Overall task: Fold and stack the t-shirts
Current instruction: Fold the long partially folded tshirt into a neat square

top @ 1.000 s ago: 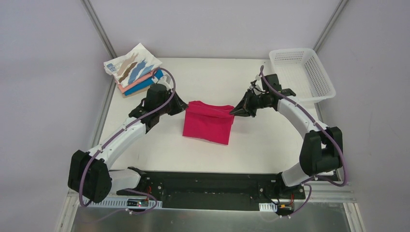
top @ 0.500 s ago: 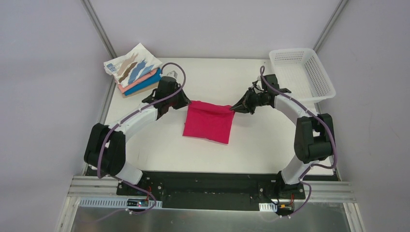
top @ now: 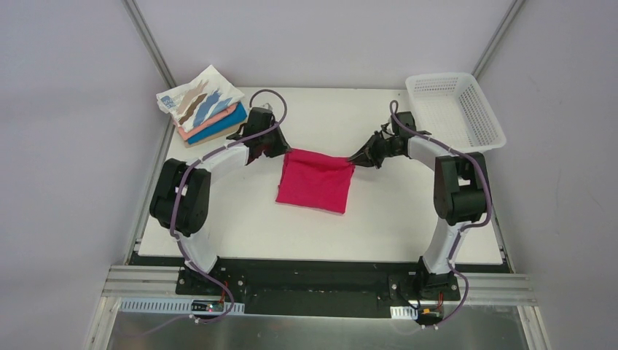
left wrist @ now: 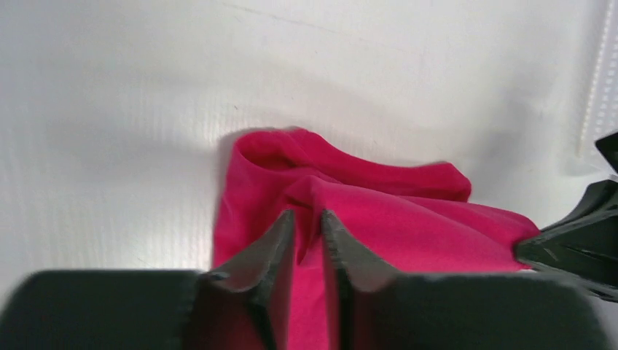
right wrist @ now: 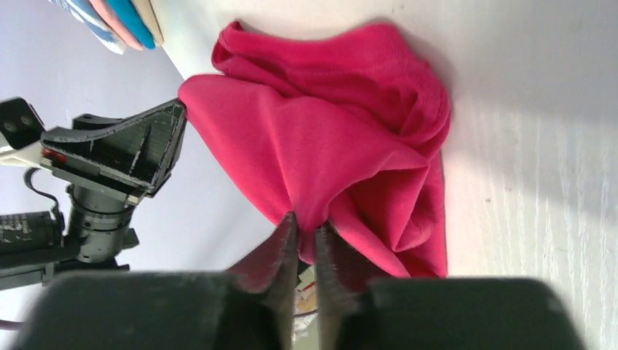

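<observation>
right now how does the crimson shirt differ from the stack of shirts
The crimson shirt is pinched at its far corners by the left hand and right hand; the stack is untouched. The crimson shirt is one plain piece, bunched along its far edge; the stack is several flat shirts, a streaked one on top. Both rest on the table.

white mesh basket (top: 487, 115), white table (top: 393, 219)
</observation>
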### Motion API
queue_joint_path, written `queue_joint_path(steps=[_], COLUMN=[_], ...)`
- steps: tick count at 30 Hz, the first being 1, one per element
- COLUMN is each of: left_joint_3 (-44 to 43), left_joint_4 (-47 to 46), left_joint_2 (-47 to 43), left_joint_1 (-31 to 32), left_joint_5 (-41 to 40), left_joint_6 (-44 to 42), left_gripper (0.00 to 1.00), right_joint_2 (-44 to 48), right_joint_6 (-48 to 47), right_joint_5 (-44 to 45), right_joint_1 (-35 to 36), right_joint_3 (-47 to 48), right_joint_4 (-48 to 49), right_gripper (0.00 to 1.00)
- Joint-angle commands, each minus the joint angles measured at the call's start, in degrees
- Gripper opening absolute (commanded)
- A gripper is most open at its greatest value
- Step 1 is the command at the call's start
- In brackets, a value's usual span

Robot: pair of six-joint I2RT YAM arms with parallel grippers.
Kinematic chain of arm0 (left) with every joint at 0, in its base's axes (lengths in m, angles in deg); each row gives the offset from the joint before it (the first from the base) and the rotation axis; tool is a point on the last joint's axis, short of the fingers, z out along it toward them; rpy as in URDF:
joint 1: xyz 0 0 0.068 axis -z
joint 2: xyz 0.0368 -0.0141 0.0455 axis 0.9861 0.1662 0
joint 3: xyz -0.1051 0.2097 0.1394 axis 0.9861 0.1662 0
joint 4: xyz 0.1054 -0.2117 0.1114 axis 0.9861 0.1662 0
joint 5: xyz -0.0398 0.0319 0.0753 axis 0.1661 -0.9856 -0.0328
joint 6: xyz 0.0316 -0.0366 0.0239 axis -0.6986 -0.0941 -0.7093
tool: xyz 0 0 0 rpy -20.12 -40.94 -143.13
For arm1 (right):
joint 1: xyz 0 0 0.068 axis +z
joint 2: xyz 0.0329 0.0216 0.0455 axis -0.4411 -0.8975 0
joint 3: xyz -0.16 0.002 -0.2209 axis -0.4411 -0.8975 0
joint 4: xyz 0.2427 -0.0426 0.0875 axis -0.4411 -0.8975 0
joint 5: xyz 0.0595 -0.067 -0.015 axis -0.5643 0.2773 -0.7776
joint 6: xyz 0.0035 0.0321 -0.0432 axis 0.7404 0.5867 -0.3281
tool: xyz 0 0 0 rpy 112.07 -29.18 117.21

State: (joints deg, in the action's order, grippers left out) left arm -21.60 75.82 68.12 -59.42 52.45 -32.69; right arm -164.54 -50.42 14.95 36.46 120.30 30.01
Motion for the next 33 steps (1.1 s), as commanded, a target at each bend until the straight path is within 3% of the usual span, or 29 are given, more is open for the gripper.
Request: queue_joint_path(steps=[1,3,6,7,13,18,24,33], left_joint_3=[-3.7,-4.5,-5.3,-5.3,-3.4,-6.3,-14.0,-17.5], left_joint_4=[-0.4,-0.3,-0.3,-0.3,-0.6,-2.8,-2.9,1.2], left_joint_2=[1.6,1.6,-0.4,-1.5,-5.9,-1.0,8.9,19.9], left_joint_1=[-1.6,-2.2,-2.9,-3.0,-2.8,-0.9,1.3,1.1], left_joint_5=[-0.4,-0.1,-0.3,-0.4,8.4,20.1,23.4,19.8], left_joint_6=[-0.7,-1.0,-1.3,-1.7,-2.0,-1.4,-1.1,-1.5], left_gripper=[0.28,0.50,0.87,0.98,0.99,0.99,0.99,0.99], right_joint_2=[-2.9,-3.7,-1.9,-0.5,9.6,12.9,8.4,-4.0], right_joint_6=[0.6,0.8,0.6,0.1,-1.5,-0.7,0.7,-0.5], right_joint_5=[0.5,0.6,3.1,5.0,8.3,7.2,6.5,10.2], right_joint_1=[-1.5,-2.5,-3.5,-3.6,-2.3,1.7,5.1,6.2], right_joint_3=[4.8,7.0,8.7,8.5,0.6,-3.9,-2.0,3.0], right_joint_4=[1.5,1.6,1.4,1.1,2.3,6.1,8.6,9.0], right_gripper=[0.26,0.47,0.92,0.99,1.00,1.00,1.00,1.00])
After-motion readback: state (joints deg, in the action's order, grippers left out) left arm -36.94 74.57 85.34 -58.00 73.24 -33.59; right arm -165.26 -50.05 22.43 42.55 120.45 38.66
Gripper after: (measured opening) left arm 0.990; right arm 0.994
